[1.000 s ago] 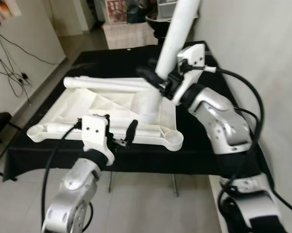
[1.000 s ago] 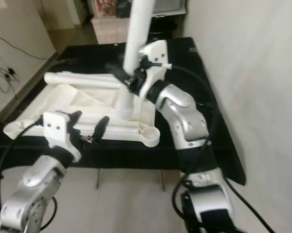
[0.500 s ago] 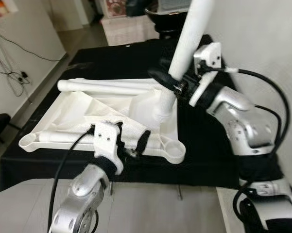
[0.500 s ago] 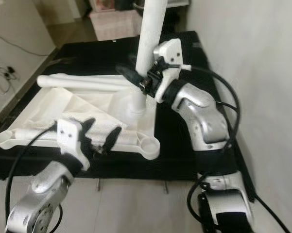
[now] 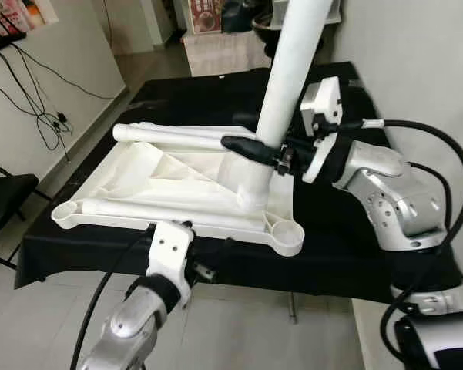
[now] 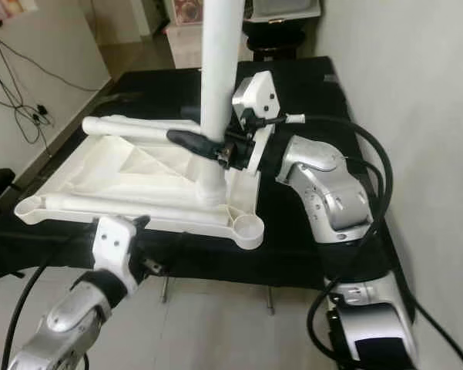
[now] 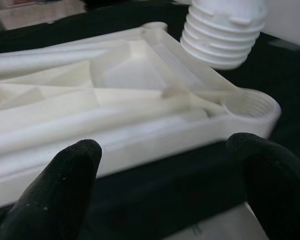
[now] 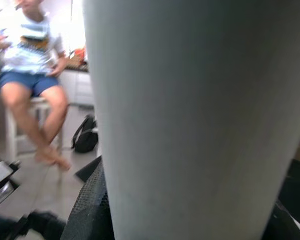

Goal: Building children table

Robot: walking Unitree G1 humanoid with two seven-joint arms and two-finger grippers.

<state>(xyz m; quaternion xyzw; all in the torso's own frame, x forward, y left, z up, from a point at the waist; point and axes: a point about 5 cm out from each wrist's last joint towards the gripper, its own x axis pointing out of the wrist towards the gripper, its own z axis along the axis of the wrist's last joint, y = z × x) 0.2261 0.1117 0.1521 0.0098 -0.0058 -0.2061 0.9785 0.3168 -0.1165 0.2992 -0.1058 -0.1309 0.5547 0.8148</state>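
A white plastic tabletop (image 5: 162, 177) lies upside down on the black-covered table. My right gripper (image 5: 256, 146) is shut on a white table leg (image 5: 289, 85) and holds it nearly upright. The leg's threaded end (image 7: 222, 35) hangs just above the tabletop, close to the near right corner socket (image 5: 286, 232). A second white leg (image 5: 177, 137) lies along the tabletop's far edge. My left gripper (image 7: 164, 147) is open at the table's front edge, below the tabletop's near rim, with nothing between its fingers.
The black cloth (image 5: 339, 254) covers the table and drapes over its front edge. A white wall runs close along the right side. A black chair (image 5: 4, 200) and hanging cables stand at the left. A person (image 8: 32, 65) sits on a stool farther off.
The camera has shifted. My left gripper has dropped from the tabletop's near rim to the table's front edge. My right gripper still holds the leg, now more upright.
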